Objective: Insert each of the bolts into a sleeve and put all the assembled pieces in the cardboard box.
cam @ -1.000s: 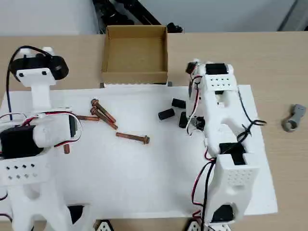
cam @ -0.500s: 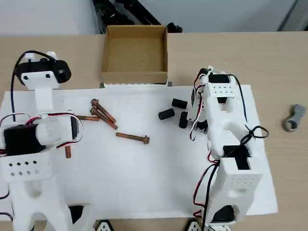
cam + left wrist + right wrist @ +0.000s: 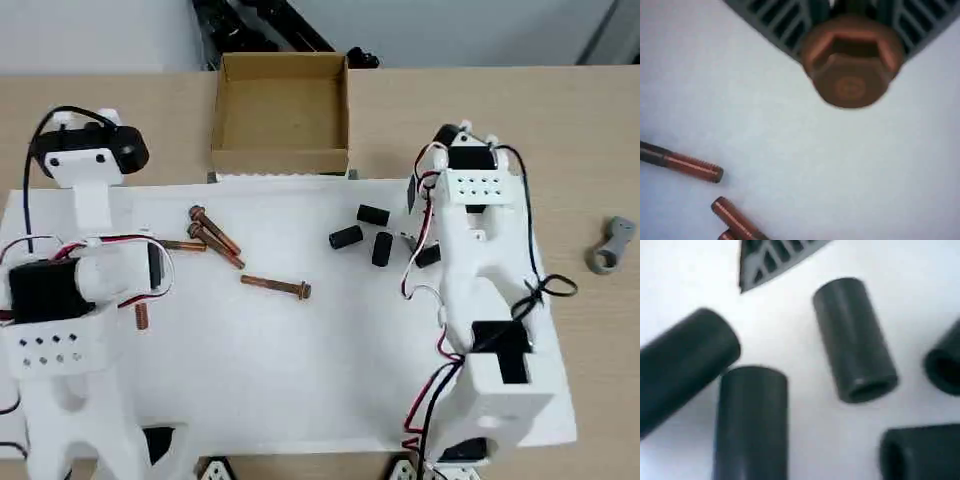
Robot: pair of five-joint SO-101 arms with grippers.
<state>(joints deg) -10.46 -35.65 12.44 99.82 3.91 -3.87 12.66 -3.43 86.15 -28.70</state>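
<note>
The left gripper (image 3: 852, 10) has its dark ribbed fingers (image 3: 775, 25) closed on a copper bolt (image 3: 852, 65) (hex head toward the camera) at the upper centre of the left wrist view. In the high view this held bolt (image 3: 140, 315) sits at the left, just beside the left arm.

Four loose bolts (image 3: 275, 286) lie on the white sheet (image 3: 300, 380) left of centre. Two of them touch side by side, and one is partly under the arm.

The right gripper (image 3: 772, 257) hangs over the black sleeves (image 3: 855, 340). Whether it is open or closed cannot be told. The sleeves (image 3: 346, 237) lie grouped right of centre on the sheet, each on its side.

The cardboard box (image 3: 280, 160) stands at the upper centre, beyond the sheet's far edge. Its top is open and its brown floor shows wall to wall.

A grey part (image 3: 610, 245) rests on the table (image 3: 580, 120) at the right.
</note>
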